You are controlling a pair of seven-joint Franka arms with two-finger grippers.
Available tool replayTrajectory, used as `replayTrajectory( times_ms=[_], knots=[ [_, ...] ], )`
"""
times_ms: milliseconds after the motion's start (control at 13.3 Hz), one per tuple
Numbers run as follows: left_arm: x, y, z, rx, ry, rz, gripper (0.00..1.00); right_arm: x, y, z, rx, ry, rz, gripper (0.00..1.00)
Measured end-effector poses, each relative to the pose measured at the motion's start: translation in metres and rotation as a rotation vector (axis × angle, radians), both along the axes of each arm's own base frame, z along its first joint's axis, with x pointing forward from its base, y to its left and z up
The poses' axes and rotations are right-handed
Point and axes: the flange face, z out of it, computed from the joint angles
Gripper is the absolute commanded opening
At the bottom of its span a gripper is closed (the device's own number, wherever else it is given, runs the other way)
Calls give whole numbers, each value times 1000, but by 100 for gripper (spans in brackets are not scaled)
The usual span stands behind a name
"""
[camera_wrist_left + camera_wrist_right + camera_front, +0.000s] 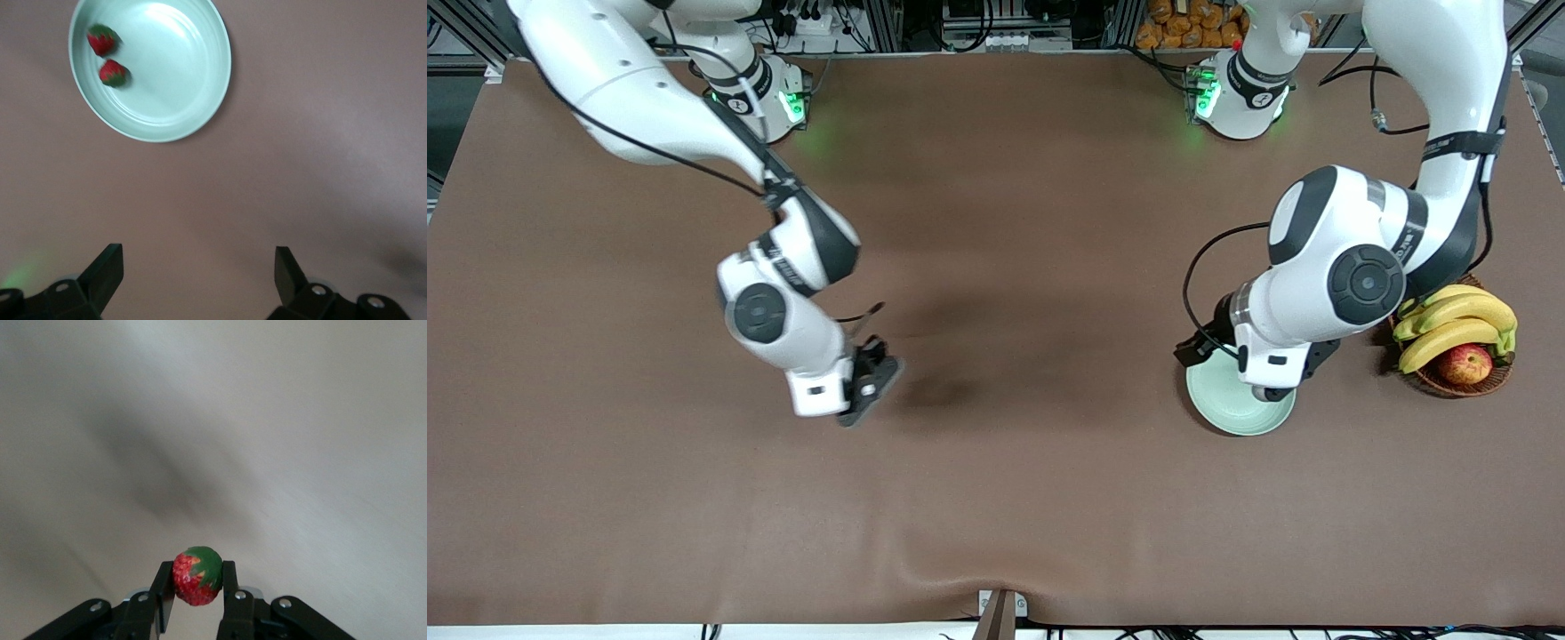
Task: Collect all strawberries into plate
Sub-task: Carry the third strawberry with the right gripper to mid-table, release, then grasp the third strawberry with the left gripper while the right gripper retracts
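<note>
Strawberries: two in plate (180,87) under the spread, empty left gripper (199,280); third (197,576) pinched by right gripper (197,590) over bare bench (996,498), undelivered.

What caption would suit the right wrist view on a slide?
Right gripper shut on a strawberry, lifted above the bare brown table.

A pale mint-green plate (151,67) rests on the brown table (300,167). Two strawberries (101,41) lie inside the plate close to its rim, just beside each other, the second (113,73) a little farther in. The left gripper (199,270) has its dark fingers (103,270) spread wide over bare table near the plate, gripping nothing.
</note>
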Motion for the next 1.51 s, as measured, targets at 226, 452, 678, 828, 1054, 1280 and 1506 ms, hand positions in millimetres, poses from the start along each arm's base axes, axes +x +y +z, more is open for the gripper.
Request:
replayTrajectory(
  times_ms=[226, 452, 678, 828, 1054, 1280, 1506],
  knots=[
    [-2, -13, -5, -9, 1, 4, 100, -20, 55, -23, 56, -7, -54, 0],
    [-4, -33, -14, -12, -14, 40, 100, -37, 93, -49, 110, -17, -79, 0],
    [-7, -58, -28, -18, -25, 73, 100, -50, 126, -63, 93, -31, -95, 100],
    [-12, -86, -44, -26, -38, 110, 100, -61, 145, -69, 69, -39, -130, 100],
    [-18, -118, -68, -44, -54, 143, 100, -45, 136, -57, 69, -68, -177, 100],
    [-18, -132, -73, -66, -85, 168, 100, 8, 72, -13, 68, -108, -284, 100],
    [-17, -169, -79, -101, -116, 262, 100, 48, -6, 36, 39, -127, -351, 100]
  ],
)
